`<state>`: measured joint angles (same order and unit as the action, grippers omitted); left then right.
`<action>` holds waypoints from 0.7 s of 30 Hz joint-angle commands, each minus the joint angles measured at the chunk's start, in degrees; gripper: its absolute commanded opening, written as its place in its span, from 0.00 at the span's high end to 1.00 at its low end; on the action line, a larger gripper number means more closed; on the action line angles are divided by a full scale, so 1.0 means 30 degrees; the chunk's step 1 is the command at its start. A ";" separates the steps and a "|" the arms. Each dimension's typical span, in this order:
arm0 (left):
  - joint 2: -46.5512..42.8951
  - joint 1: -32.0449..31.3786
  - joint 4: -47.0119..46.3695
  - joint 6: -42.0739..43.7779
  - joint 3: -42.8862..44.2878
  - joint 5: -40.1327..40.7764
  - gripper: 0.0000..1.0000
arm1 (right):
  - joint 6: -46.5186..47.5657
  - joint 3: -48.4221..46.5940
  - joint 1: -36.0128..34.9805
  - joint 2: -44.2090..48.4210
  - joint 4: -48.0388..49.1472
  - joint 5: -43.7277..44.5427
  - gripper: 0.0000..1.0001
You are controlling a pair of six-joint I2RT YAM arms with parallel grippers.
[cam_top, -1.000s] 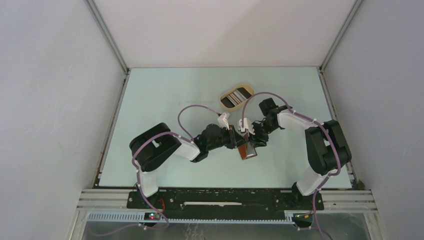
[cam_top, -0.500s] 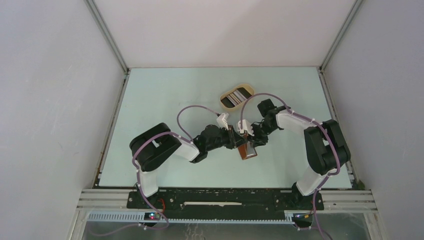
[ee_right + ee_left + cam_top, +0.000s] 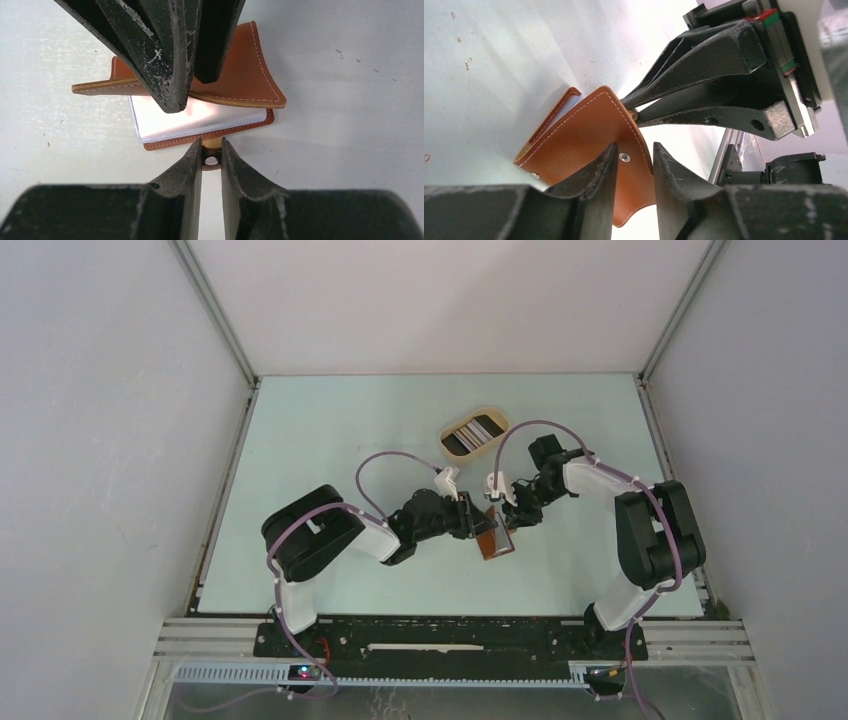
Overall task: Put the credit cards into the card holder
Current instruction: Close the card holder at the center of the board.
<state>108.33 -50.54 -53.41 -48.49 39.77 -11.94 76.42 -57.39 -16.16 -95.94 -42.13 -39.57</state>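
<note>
The reddish-brown card holder [image 3: 495, 545] stands partly open on the table between both grippers. In the right wrist view, my right gripper [image 3: 211, 142] is shut on the small closing tab [image 3: 211, 161] at the card holder's [image 3: 250, 70] lower edge, and a clear sleeve [image 3: 200, 120] shows inside. My left gripper [image 3: 635, 147] stands open, its fingers [image 3: 170, 75] straddling the raised upper flap [image 3: 584, 135] without pinching it. The credit cards [image 3: 472, 432] lie in the beige tray at the back. From above, the left gripper [image 3: 482, 525] and the right gripper [image 3: 503, 523] almost meet.
The beige oval tray [image 3: 444, 445] sits behind the grippers, a little right of centre. Grey walls enclose the table on the left, right and back. Both arm bases stand at the near edge.
My right jaws have closed onto the closing tab, and the right wrist has shifted slightly right. My left jaws have widened around the flap. The card holder has stayed in place.
</note>
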 commanded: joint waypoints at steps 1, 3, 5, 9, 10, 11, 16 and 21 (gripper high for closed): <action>0.0219 0.0120 0.1950 0.0343 0.0275 -0.0406 0.60 | 0.0658 0.0057 0.0217 0.0744 -0.0450 -0.0447 0.75; -0.0046 0.0120 0.2000 0.0336 0.0328 -0.0618 0.56 | 0.0684 0.0056 0.0229 0.0757 -0.0448 -0.0461 0.75; -0.0338 0.0114 0.2108 0.0350 0.0337 -0.0647 0.53 | 0.0674 0.0058 0.0252 0.0762 -0.0433 -0.0505 0.75; -0.0970 0.0138 0.2158 0.0465 0.0188 -0.0577 0.45 | 0.0688 0.0056 0.0261 0.0775 -0.0452 -0.0520 0.75; -0.1184 0.0158 0.2158 0.0527 0.0128 -0.0536 0.43 | 0.0688 0.0056 0.0286 0.0801 -0.0443 -0.0546 0.76; -0.1372 0.0161 0.2158 0.0582 0.0070 -0.0516 0.43 | 0.0688 0.0071 0.0290 0.0789 -0.0479 -0.0549 0.76; -0.2421 0.0191 0.1909 0.0992 -0.0250 -0.0629 0.40 | 0.0761 0.0058 0.0290 0.0773 -0.0512 -0.0528 0.76; -0.3162 0.0235 0.1499 0.1298 -0.0615 -0.0794 0.38 | 0.0803 0.0058 0.0290 0.0750 -0.0534 -0.0520 0.76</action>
<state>102.56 -50.22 -47.37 -47.03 39.42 -12.93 77.65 -57.39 -15.70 -95.90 -42.98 -40.16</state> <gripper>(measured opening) 0.619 0.250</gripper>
